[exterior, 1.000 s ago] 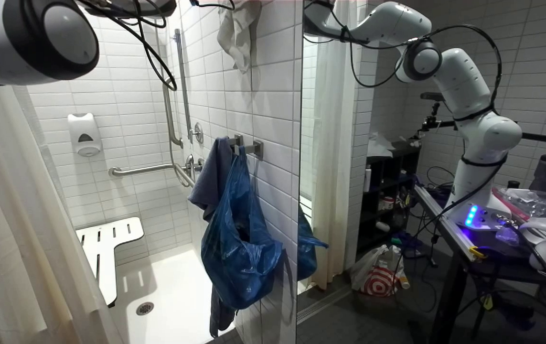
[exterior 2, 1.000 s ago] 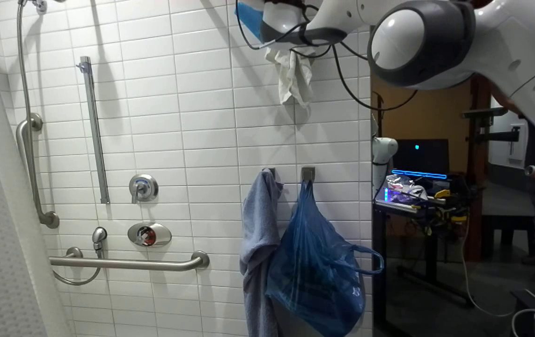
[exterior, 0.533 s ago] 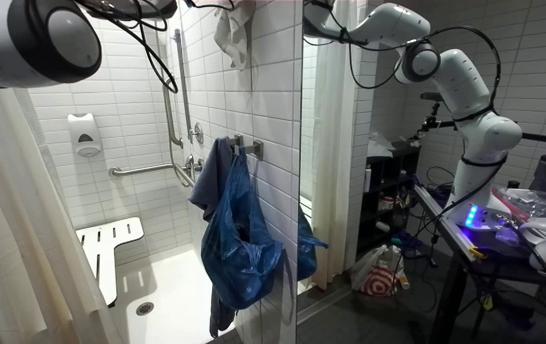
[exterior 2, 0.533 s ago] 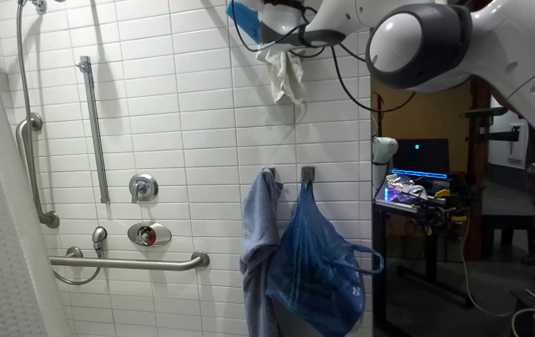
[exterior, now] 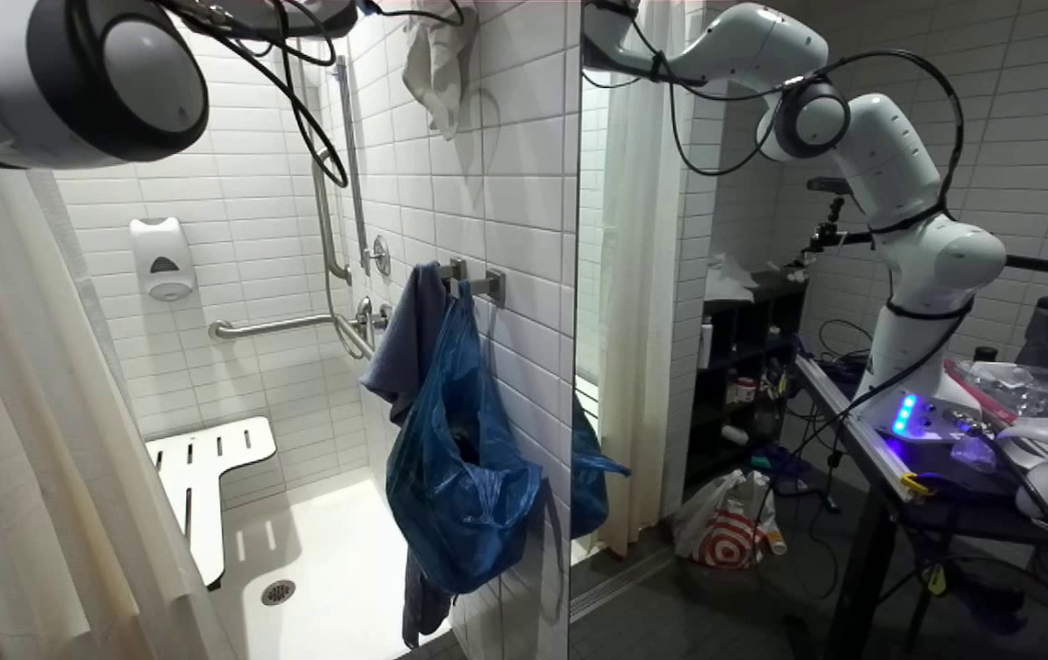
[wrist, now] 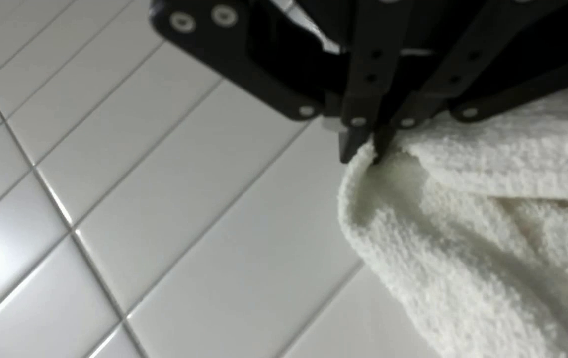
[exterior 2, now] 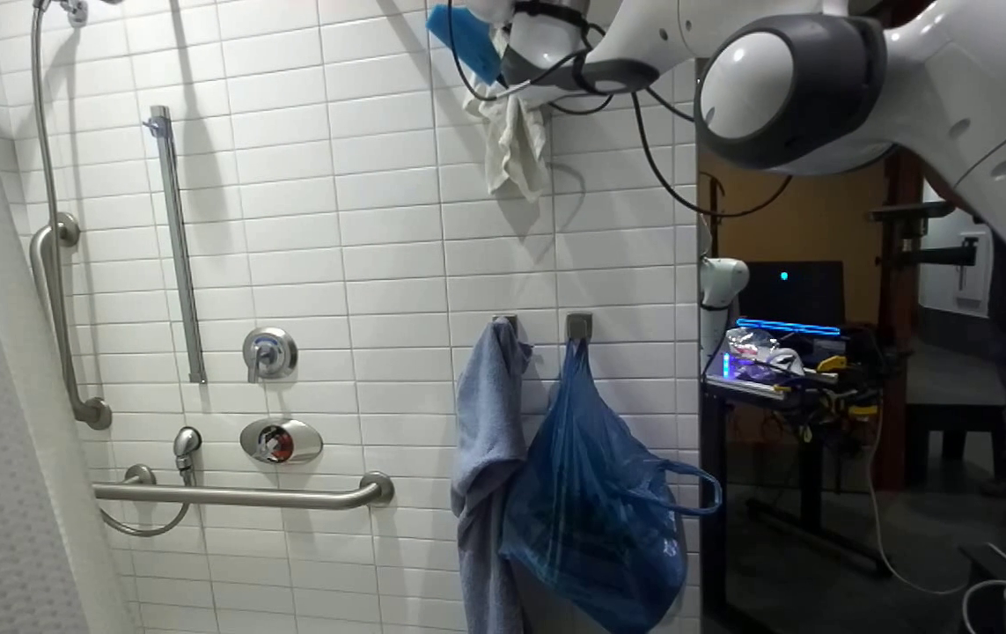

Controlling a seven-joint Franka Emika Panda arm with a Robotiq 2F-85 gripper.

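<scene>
Black metal gripper point(wrist: 365, 148) pinching rumpled white terrycloth point(exterior 2: 516, 150)
It's hanging toward six o'clock; we're judging grasping done, release remaining.

Bathroom: shower seat point(exterior: 207, 486), drain point(exterior: 278, 592)

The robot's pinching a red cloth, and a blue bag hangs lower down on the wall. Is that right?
Not quite: the cloth is white, not red, as the wrist view shows. The gripper is pinching it, and a blue bag hangs lower down on the wall.
</scene>
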